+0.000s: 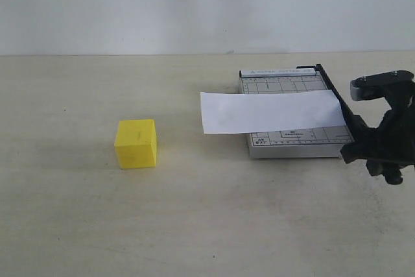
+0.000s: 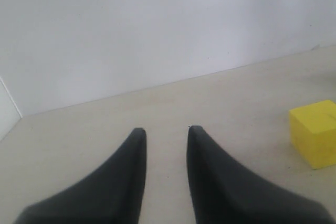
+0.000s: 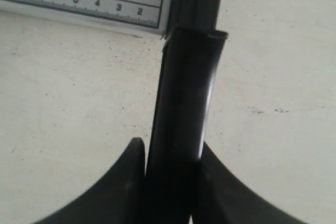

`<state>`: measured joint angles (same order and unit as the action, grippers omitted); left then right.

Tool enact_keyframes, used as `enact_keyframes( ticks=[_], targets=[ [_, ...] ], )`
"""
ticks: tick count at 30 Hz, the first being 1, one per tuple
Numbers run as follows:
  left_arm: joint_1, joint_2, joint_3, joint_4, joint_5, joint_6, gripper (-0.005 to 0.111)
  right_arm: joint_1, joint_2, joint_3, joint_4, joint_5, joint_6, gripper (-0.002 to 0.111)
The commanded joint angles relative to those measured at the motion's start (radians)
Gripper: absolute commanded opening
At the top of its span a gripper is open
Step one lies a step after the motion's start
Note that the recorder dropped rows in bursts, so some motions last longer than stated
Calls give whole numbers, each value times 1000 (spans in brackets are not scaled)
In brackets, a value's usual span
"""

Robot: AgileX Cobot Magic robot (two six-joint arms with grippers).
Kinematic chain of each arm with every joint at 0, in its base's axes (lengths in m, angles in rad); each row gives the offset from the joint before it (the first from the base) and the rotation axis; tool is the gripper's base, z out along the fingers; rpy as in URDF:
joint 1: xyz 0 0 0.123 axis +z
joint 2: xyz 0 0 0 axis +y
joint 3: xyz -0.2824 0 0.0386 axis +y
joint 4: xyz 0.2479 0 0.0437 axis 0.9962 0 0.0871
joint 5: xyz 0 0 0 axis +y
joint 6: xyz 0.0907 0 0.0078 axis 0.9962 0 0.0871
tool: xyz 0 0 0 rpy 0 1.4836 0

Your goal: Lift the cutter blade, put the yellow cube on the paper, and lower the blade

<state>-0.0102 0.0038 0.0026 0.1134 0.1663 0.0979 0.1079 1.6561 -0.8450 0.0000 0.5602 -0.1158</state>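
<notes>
1. The right gripper is clenched on the cutter blade: in the right wrist view its two fingers press against either side of the thick black handle end.
2. The blade lies flat along the right edge of the grey cutter board. Its long axis runs from the far hinge corner toward the near right, straight into the right gripper. Judging by that, raising it means swinging the handle end up about the far hinge.
3. The paper lies crosswise on the board, one end tucked under the blade line and the other overhanging the board's left edge onto the table.
4. The yellow cube stands on the table well to the left of the paper, apart from everything else.
5. The left gripper is released and holds nothing, with its fingers spread. The cube shows near it, off to one side, so the left arm is plainly the nearer one for the pick.
6. No container is in sight; the board carries only the paper.
</notes>
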Motion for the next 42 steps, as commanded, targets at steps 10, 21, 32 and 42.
enact_keyframes(
  ticks=[10, 21, 32, 42],
  targets=[
    [-1, -4, -3, -1, -9, 1, 26, 3, -314, -64, -12, -60, -31, 0],
    [-1, -4, -3, -1, -9, 1, 26, 3, -317, -86, 0, 65, -95, 27],
    [-1, -4, -3, -1, -9, 1, 26, 3, -311, -86, -6, -15, -59, 69],
    [-1, -4, -3, -1, -9, 1, 26, 3, -489, -75, -8, -87, -77, 68]
  ],
)
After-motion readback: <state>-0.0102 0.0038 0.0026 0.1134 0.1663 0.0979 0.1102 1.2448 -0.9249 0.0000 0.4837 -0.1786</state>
